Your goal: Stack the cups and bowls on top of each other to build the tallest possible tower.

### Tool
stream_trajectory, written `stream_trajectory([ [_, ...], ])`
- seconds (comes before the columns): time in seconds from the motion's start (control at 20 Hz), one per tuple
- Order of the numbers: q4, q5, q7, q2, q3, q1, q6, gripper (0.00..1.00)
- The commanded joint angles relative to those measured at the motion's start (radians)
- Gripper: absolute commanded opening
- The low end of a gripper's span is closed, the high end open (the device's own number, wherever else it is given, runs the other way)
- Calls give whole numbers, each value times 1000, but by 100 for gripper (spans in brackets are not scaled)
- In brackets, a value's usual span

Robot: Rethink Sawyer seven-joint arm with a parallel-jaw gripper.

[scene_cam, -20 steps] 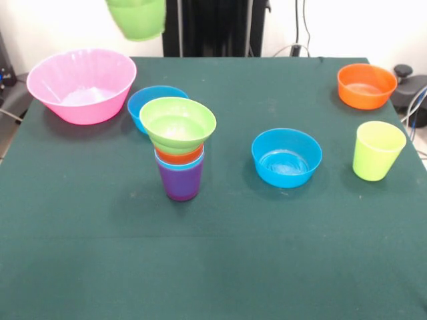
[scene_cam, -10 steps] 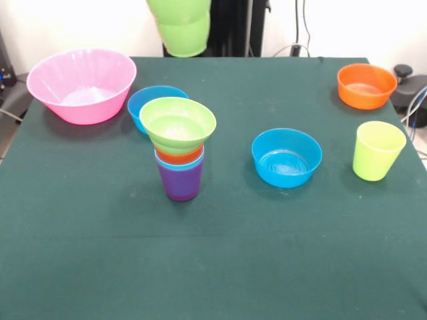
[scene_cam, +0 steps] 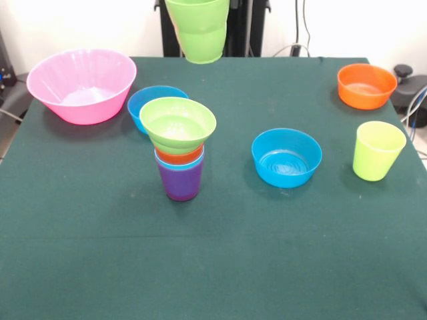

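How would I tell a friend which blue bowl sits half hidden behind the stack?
Start at the large translucent pink plastic bowl at the table's far left corner. Just to its right sits a round blue plastic bowl, partly hidden behind the ridged green bowl topping the stack. The other blue bowl stands alone in the open.

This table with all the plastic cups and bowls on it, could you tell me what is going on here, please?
A tower is being built: a purple cup at the base, light blue and orange cups nested in it, a green bowl on top. A stepped green cup hangs in the air above the table's far edge; what holds it is out of view. The pink bowl, two blue bowls, orange bowl and yellow-green cup sit loose.
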Motion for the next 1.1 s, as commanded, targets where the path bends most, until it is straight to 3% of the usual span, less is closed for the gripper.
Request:
stream_trajectory([
  [0.05,161,-12,140,22,-80,17,-120,0],
  [0.55,233,-3,125,10,-107,18,-192,0],
  [1.1,277,-31,137,48,-142,26,-304,0],
])
